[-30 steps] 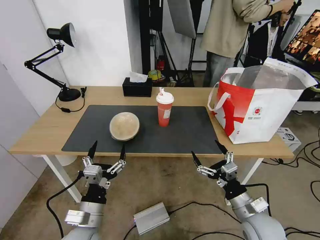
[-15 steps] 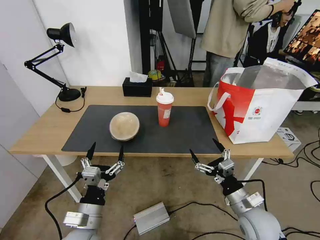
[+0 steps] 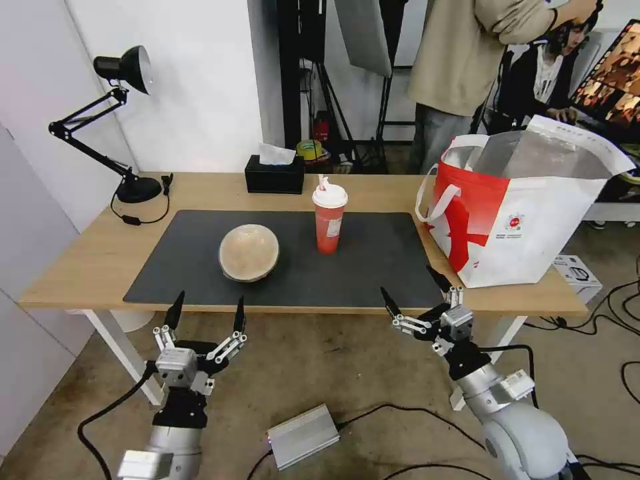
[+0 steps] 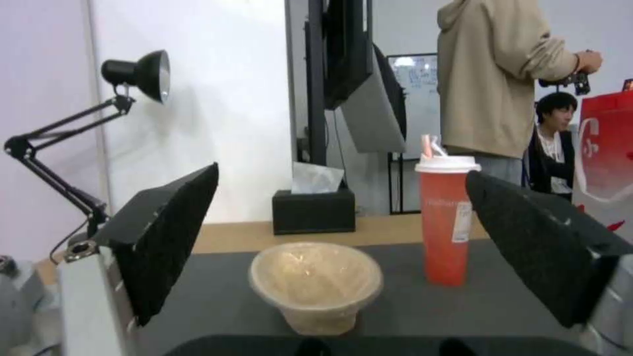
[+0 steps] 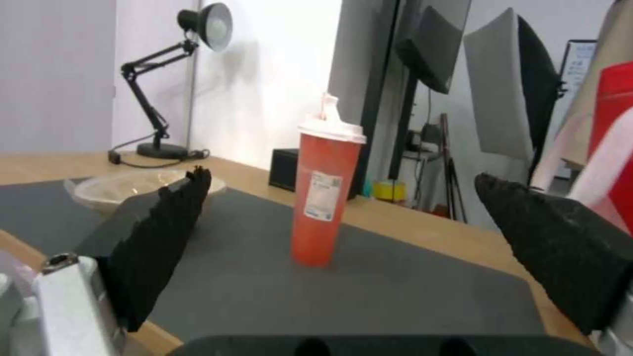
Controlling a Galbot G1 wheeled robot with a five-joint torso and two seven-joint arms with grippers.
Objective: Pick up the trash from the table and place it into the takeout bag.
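We hold both grippers short of the table [image 3: 80, 267], fingers spread and empty: left gripper [image 3: 205, 313] facing the beige bowl [image 3: 249, 251], right gripper [image 3: 412, 295] facing the red cup [image 3: 329, 219]. The takeout bag [image 3: 527, 220] gapes rightward, probably ready for drops.

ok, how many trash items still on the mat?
2: the beige bowl on the mat's left half, the red cup upright near its middle. Anything inside the bag is hidden.
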